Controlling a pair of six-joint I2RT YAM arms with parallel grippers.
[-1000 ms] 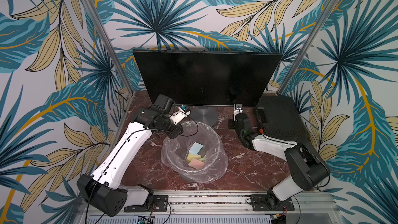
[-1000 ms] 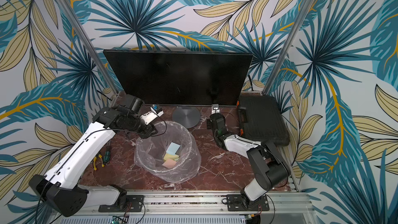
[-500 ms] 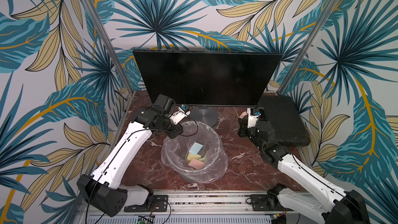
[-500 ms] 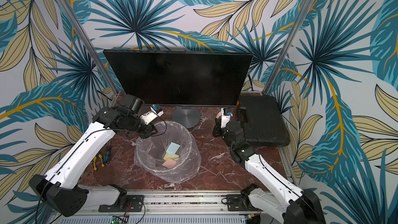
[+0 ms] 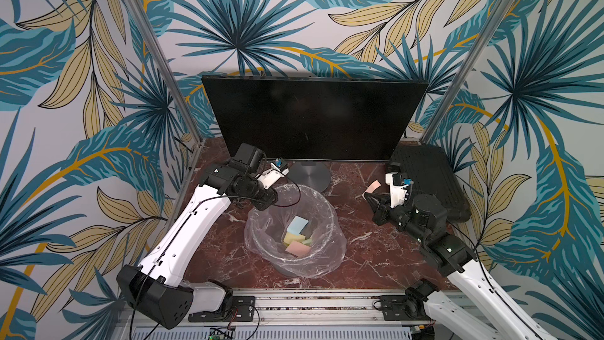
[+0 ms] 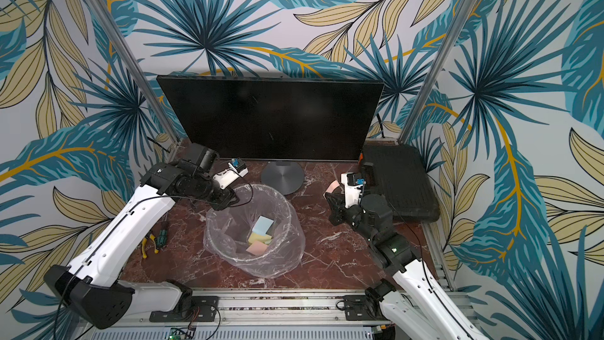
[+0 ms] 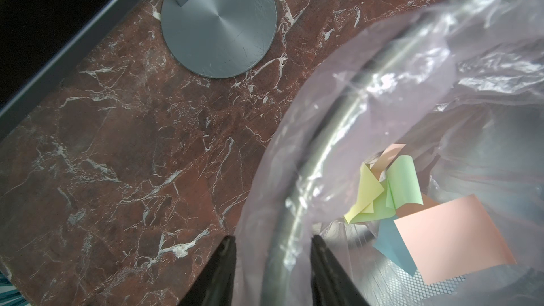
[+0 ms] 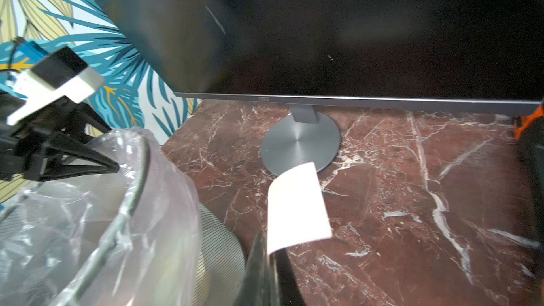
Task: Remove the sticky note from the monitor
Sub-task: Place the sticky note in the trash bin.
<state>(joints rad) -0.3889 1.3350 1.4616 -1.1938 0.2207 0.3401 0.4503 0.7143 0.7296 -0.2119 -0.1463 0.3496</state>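
A red marble table fills the floor of a booth papered with blue and tan leaves. Nearest the front edge, two white arms rise from a metal rail. Beside the left arm lie two small hand tools (seen in one top view only).

At mid-table stands one round bin lined with a clear plastic bag. From above, four loose notes show in it: blue, yellow, green and pink. The left wrist view hints at more pinkish paper behind, so the count is uncertain.

The left gripper straddles the bin's far left rim, one finger outside and one inside, part open around rim and bag.

Right of the bin, well clear of it, the right gripper is pinched tight on one pale pink sticky note. The note sticks up from the fingertips above bare marble, clear of the screen.

Behind stands one monitor, its screen black, on a round grey base. One black ribbed case lies flat at its right corner.
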